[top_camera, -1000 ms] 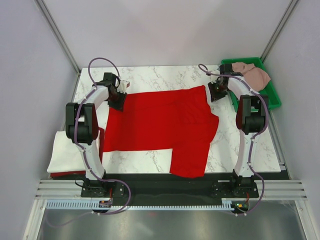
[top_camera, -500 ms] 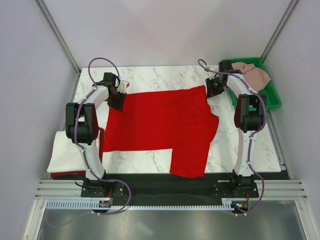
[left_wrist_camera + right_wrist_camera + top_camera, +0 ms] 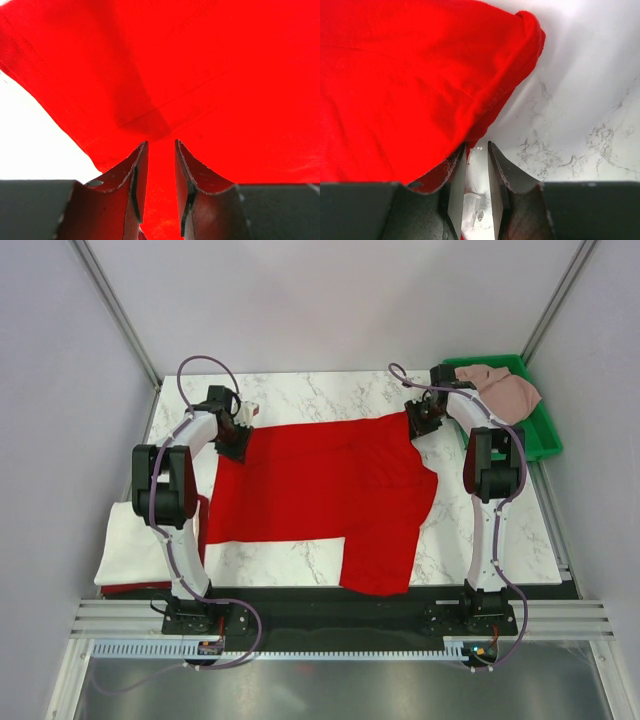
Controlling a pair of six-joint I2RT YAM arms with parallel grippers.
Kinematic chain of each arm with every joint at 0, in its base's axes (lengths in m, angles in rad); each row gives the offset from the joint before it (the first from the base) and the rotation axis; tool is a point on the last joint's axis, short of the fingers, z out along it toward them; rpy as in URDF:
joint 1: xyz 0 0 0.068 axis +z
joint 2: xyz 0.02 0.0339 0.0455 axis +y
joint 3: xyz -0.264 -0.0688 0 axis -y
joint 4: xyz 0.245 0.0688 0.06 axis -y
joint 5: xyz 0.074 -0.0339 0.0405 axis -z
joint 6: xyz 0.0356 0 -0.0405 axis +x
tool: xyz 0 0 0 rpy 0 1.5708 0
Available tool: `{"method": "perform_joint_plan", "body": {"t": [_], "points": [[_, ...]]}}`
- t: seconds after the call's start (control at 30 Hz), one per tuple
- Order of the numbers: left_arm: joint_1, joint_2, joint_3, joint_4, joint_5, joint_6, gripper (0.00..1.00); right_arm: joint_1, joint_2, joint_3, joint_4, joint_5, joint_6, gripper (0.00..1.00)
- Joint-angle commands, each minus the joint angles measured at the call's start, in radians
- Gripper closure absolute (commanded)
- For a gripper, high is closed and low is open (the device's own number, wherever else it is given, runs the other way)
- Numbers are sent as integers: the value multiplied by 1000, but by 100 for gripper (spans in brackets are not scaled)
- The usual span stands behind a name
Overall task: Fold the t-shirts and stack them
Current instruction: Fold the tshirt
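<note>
**Desk:** What sits closest to the arm bases?

**Me:** At the near left edge I see a folded white t-shirt (image 3: 128, 545) with a strip of red cloth under it that I can't identify. Beside it the red t-shirt (image 3: 320, 475) starts. It lies flat across the middle of the marble worktop (image 3: 270, 562), and one sleeve (image 3: 378, 562) reaches the near edge.

**Desk:** And your hands?

**Me:** Both are at the shirt's far edge. My left hand (image 3: 161, 145) is partly open at the far left corner, and its wrist camera shows red cloth running down between the fingers. My right hand (image 3: 476, 146) is at the far right corner with its jaws slightly apart. Only bare marble shows between them. The hem lies against one finger, outside the grip.

**Desk:** How will the shirt handle?

**Me:** I judge it light and limp, with no stiffness. It should sag and drag from wherever I pinch it, and a shallow bite on a single layer could slip out. I'd take each corner deep, over the stitched hem, so both far corners rise evenly for the fold. Lifting with one corner loose would skew it.

**Desk:** Anything beyond that?

**Me:** At the far right is the green tray (image 3: 540, 435), with a pink t-shirt (image 3: 510, 390) bunched in it.
</note>
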Motion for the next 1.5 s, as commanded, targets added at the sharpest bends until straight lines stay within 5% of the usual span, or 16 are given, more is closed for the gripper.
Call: {"method": "perform_joint_plan", "body": {"t": [0.0, 0.8, 1.47], "points": [[-5, 15, 37, 11, -11, 33, 66, 4, -30, -3, -9, 3, -30, 68], [-5, 21, 44, 13, -1, 25, 66, 25, -82, -54, -13, -20, -37, 69], [-8, -5, 15, 13, -21, 30, 66, 57, 43, 32, 16, 272, -60, 71]]}}
